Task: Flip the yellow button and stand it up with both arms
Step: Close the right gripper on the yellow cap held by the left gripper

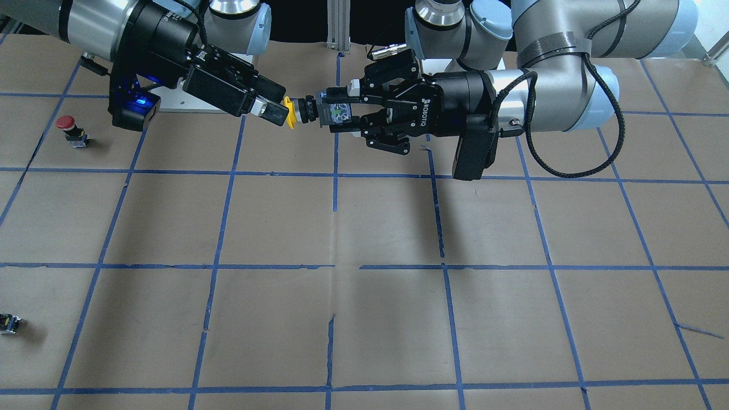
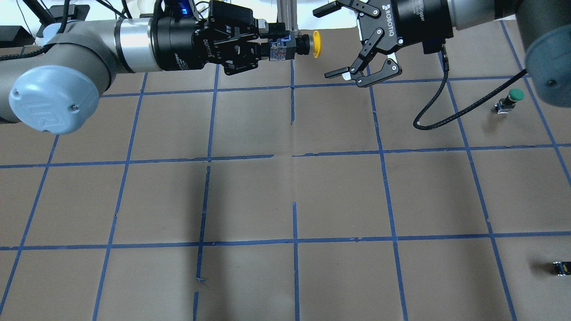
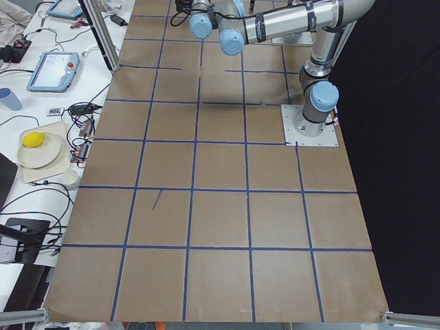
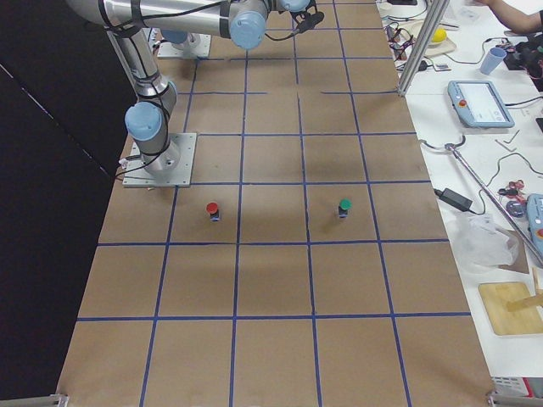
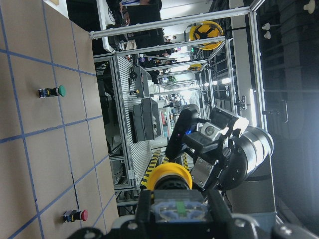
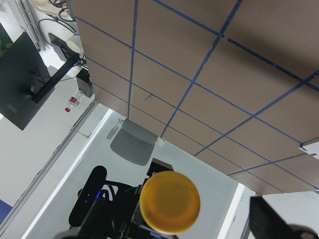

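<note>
From the front, the left pincer [image 1: 337,114] is pinched on the grey-black base of the yellow button [image 1: 291,112], which it holds level in the air above the brown table [image 1: 398,228], cap pointing toward the right pincer [image 1: 282,106]; one fingertip of that pincer overlaps the cap's rim here, and this view does not settle whether they touch; a red button [image 1: 69,128] stands on the table at this view's left, and a small black switch block [image 1: 9,323] lies well apart from it near the left edge. From overhead, the left pincer's fingers are pressed on the base from both sides, with the neck and yellow cap sticking out past the fingertips; the right pincer is spread wide, one finger beyond the cap and one nearer the camera, and the cap sits just at the mouth of that gap, clear of both fingers; a green button [image 2: 511,100] stands on the table under the right arm. The two side views show only the arms at the far top, too small to judge either pincer; the right-hand one shows the red and green buttons standing cap up, well apart. The left wrist camera looks along the clamped base to the yellow cap, with the right pincer just beyond it. The right wrist camera faces the round yellow cap head-on, low in the frame; one dark blurred finger [image 6: 271,219] shows at the lower right, apart from the cap.
</note>
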Available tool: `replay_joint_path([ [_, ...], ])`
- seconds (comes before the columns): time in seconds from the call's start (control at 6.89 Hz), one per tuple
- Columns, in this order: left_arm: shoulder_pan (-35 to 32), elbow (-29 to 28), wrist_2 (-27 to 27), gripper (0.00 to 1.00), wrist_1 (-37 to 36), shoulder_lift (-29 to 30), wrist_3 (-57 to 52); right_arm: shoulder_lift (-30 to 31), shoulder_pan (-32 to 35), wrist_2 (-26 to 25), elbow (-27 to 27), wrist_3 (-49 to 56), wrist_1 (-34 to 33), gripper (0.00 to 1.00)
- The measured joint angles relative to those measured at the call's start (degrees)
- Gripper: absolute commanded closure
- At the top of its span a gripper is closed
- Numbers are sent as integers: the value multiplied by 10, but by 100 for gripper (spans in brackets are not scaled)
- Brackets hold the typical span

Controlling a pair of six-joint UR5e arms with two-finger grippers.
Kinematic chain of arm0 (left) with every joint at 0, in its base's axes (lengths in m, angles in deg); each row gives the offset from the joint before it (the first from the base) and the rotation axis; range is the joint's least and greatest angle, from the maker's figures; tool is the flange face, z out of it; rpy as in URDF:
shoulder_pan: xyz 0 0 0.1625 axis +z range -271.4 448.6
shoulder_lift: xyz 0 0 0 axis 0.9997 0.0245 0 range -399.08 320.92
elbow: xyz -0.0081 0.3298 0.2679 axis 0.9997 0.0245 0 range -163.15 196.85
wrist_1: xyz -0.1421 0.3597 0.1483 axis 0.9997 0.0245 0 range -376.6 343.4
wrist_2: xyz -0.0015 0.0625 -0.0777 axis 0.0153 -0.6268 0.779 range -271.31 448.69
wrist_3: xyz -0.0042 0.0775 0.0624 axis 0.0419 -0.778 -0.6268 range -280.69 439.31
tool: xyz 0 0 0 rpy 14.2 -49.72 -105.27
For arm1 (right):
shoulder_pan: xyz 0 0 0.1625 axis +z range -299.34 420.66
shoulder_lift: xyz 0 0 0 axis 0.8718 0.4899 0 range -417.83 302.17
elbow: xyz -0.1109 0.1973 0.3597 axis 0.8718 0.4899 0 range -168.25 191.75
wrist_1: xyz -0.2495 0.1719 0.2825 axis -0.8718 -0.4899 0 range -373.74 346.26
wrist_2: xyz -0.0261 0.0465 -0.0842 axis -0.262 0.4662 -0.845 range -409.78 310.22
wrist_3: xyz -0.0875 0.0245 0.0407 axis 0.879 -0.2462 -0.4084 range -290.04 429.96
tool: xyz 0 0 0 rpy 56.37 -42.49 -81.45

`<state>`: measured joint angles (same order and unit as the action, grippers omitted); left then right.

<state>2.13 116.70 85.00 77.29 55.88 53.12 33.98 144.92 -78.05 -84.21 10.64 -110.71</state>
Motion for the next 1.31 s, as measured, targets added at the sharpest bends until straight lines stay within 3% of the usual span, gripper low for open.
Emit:
replay_joint_path([
  [0.44,0,0,0,61,0,-5,1,-13,0,24,0,-1,1,15],
  [1.02,0,0,0,61,0,-10,1,-11,0,27,0,-2,1,65],
  [1.16,1,0,0,61,0,-13,2,-10,0,29,0,-2,2,76],
  [1.31,1,0,0,60,-1,-15,2,-9,0,32,0,-2,2,77],
])
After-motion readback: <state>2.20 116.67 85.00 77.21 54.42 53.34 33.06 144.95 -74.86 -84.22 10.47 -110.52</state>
